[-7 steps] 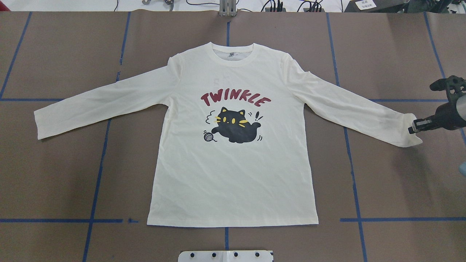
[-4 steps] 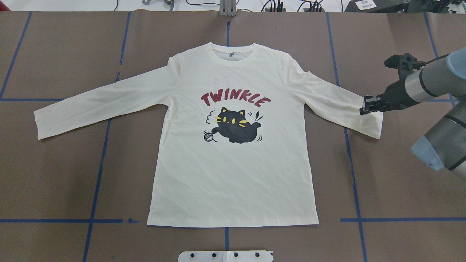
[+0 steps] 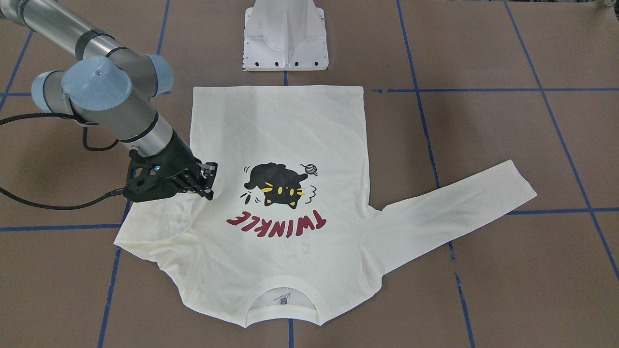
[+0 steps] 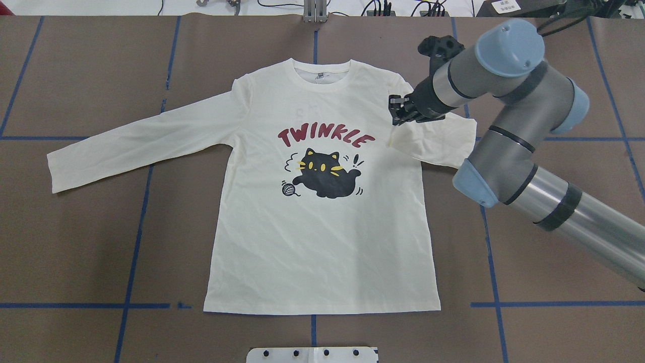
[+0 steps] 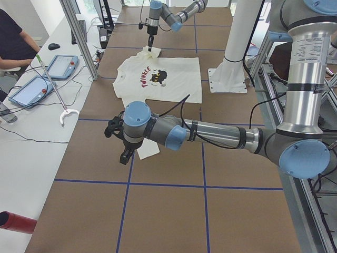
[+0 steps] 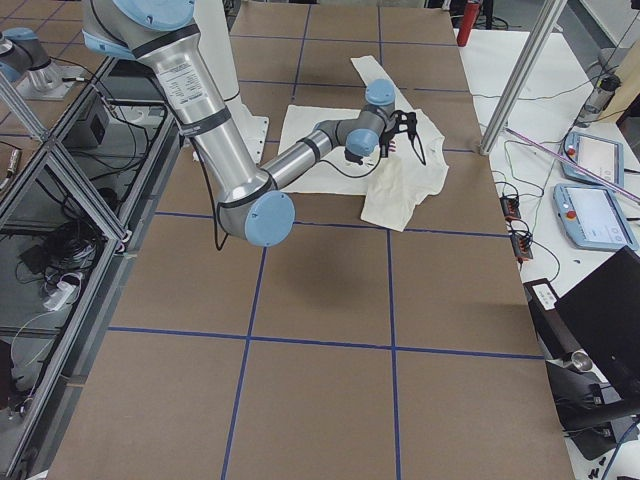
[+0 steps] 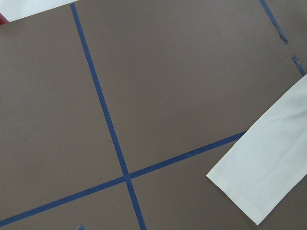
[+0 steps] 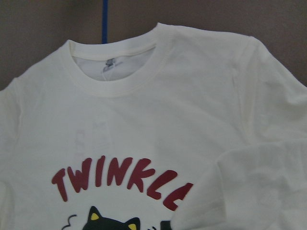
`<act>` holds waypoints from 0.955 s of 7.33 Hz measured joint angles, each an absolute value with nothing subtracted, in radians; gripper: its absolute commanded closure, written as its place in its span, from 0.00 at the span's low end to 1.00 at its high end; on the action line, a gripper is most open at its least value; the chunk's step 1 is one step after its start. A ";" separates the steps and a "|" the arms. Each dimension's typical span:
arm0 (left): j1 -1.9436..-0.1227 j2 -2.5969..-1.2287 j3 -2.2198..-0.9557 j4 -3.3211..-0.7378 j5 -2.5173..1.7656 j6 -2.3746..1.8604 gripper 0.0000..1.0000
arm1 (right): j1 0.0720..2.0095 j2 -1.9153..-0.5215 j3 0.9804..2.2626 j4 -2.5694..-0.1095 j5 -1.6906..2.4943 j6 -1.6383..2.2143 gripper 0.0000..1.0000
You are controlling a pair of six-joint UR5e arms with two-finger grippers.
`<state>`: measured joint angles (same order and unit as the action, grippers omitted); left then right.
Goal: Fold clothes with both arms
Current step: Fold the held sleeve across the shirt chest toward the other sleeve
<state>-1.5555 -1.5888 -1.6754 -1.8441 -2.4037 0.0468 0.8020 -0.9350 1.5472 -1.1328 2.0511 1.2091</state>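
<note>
The surface (image 4: 75,237) is a wide brown top, marked into large squares by blue tape lines (image 4: 135,252) that run out from under the T-shirt (image 4: 322,252) on every side. The T-shirt lies on it print side up, the black cat and red lettering showing, with its body spread smooth. Its right sleeve (image 4: 136,143) is stretched flat out to the side, and its left sleeve (image 4: 438,146) is doubled back toward the T-shirt's own shoulder. Just beyond the T-shirt's hem, and not touching it, the white pedestal base (image 3: 285,43) stands on the same brown top.
</note>
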 measured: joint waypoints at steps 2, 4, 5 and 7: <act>-1.555 -1.591 -1.657 -1.845 -2.404 0.050 0.00 | 0.728 -0.698 1.411 -1.152 1.951 1.232 1.00; -1.555 -1.594 -1.647 -1.845 -2.404 0.050 0.00 | 0.568 -0.512 1.186 -1.144 1.765 1.232 1.00; -1.555 -1.595 -1.645 -1.845 -2.404 0.050 0.00 | 0.512 -0.481 1.133 -1.135 1.709 1.229 1.00; -1.555 -1.596 -1.644 -1.845 -2.404 0.049 0.00 | 0.474 -0.468 1.104 -1.115 1.676 1.228 1.00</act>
